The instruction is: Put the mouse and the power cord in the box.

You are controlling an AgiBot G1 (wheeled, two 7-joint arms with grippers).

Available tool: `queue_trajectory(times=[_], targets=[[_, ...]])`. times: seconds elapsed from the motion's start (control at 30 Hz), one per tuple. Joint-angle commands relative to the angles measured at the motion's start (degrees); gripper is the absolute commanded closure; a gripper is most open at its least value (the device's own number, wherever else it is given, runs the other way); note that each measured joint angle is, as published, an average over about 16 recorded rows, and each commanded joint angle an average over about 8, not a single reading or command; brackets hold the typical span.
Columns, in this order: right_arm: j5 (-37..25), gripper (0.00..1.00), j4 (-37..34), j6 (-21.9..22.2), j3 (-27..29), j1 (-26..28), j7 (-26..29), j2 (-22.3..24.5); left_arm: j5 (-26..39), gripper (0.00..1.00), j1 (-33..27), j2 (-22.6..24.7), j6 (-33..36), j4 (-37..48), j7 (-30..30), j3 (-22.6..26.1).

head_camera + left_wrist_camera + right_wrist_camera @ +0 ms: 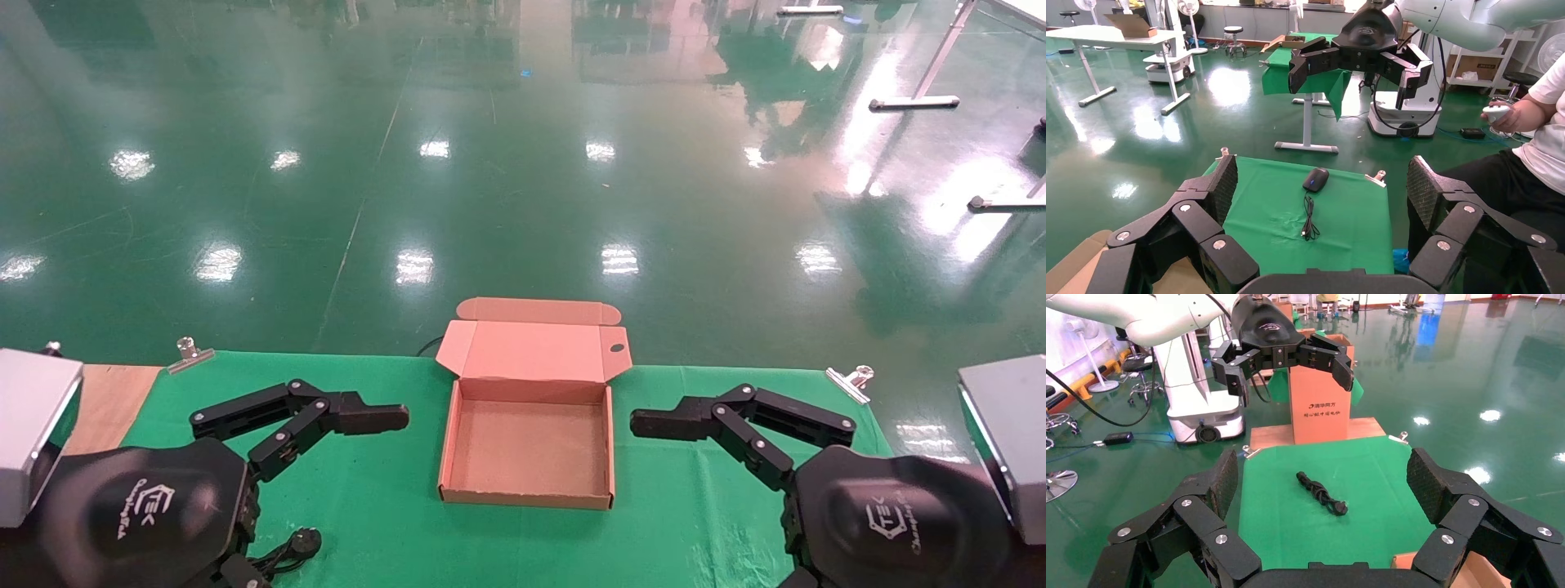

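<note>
Both pincers hover spread wide, the left gripper and right gripper flanking the empty box. The left arm hides most of the power cord; the mouse is hidden by the right one.

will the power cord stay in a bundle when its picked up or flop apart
The power cord lies twisted into a tight bundle, so it will probably lift as one piece. Its plug end sticks out loose and may dangle. It looks soft rather than stiff, so it could sag around a pincer. Both pincers, left and right, are open and away from it.
</note>
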Motion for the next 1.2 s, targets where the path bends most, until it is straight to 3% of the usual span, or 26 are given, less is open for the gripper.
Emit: queue_trajectory(times=[0.03,0.3,0.47,0.83,1.0,1.2], targets=[[0.0,0.0,0.0,0.0,0.0,0.0,0.0,0.0,0.0,0.0,0.0,0.0,0.0,0.0,0.0,0.0],[0.2,0.0,-0.2,0.1,0.0,0.0,-0.1,-0.3,0.5,0.0,-0.1,0.0,0.2,-0.1,0.1,0.2],[-4.0,0.0,-0.4,0.2,-0.9,1.3,-2.7,-0.6,6.3,0.0,-2.6,0.3,1.5,-0.3,-0.1,3.0],[-30.7,0.0,0.4,1.0,-9.2,8.7,-12.5,-2.2,37.2,0.0,-12.9,3.5,2.2,7.2,3.2,15.8],[-44.2,0.0,-0.6,3.0,-14.1,10.4,-16.0,-4.2,52.1,0.0,-15.6,6.8,-1.3,13.5,5.8,21.4],[-57.8,0.0,-4.6,5.1,-19.8,12.2,-21.3,-8.3,63.3,0.0,-17.6,10.3,-7.6,22.7,7.9,25.1]])
